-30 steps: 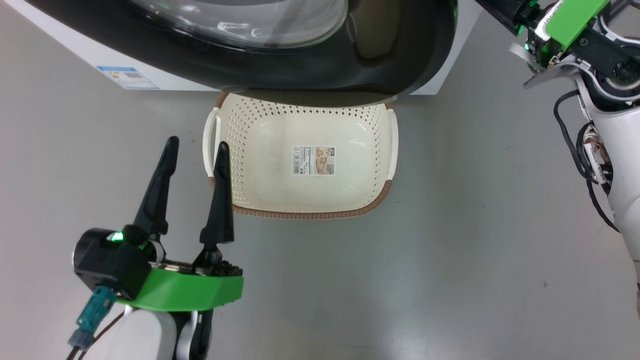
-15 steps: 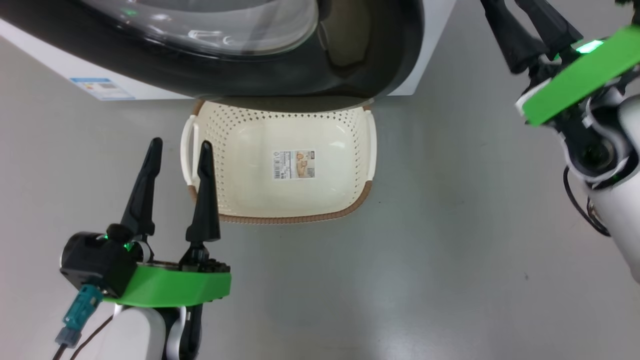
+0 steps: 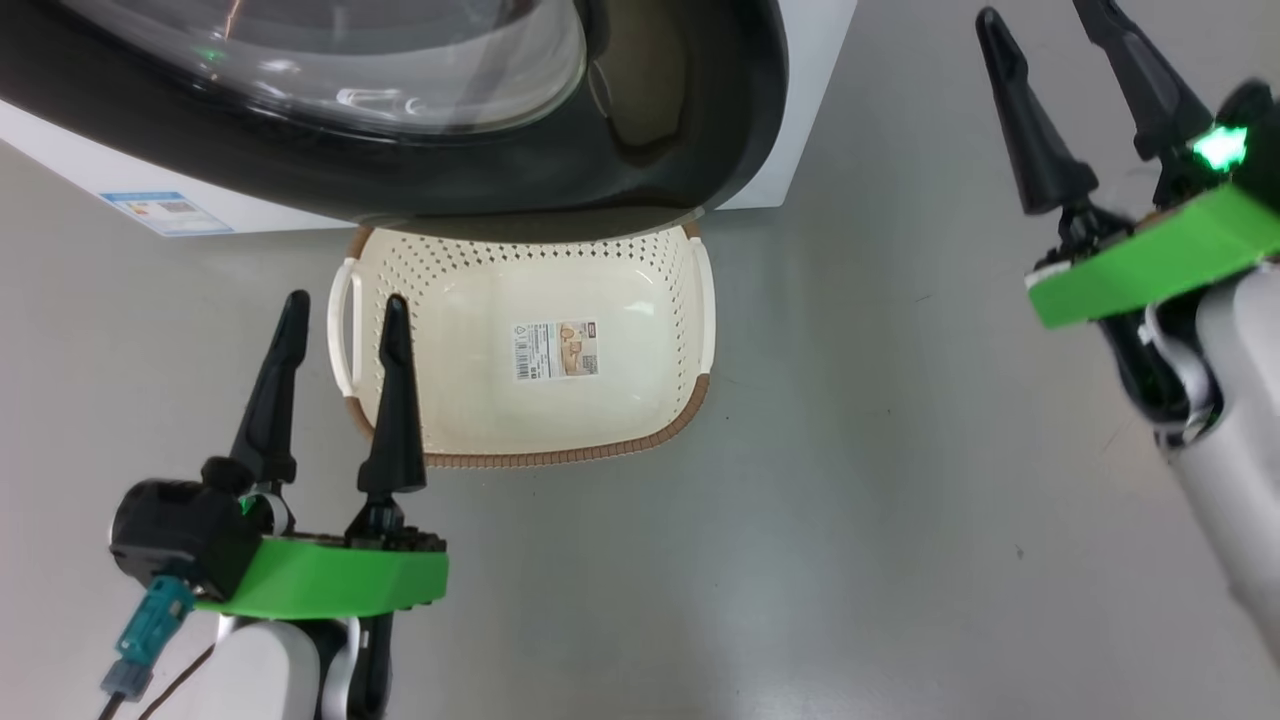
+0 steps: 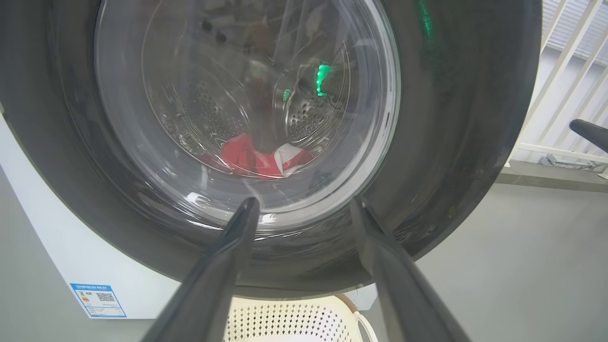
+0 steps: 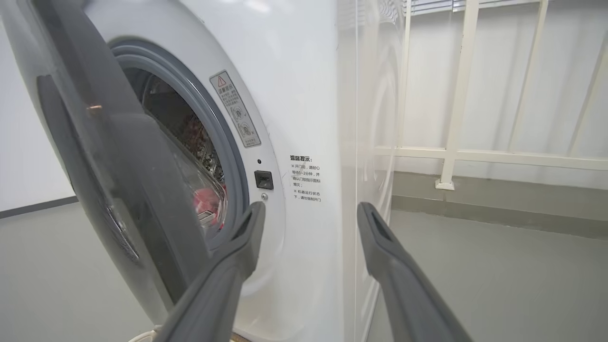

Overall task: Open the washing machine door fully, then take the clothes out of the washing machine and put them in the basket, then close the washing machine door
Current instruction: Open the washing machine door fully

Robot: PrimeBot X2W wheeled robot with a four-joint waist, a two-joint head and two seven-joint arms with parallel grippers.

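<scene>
Right gripper (image 3: 1040,20) pulled clear of the washing machine door (image 3: 500,190), fingers spread, empty. Left gripper (image 3: 346,300) likewise spread, empty, near the basket (image 3: 560,457).

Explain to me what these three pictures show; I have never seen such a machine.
It is a wheeled robot with two arms, each ending in a two-fingered gripper. One picture looks down from its head; the other two look along each wrist's fingers. The left gripper and the right gripper are both open and hold nothing. On the floor stands an empty cream basket, partly under the washing machine door, which hangs partly open. Red and white clothes lie inside the washing machine.
</scene>
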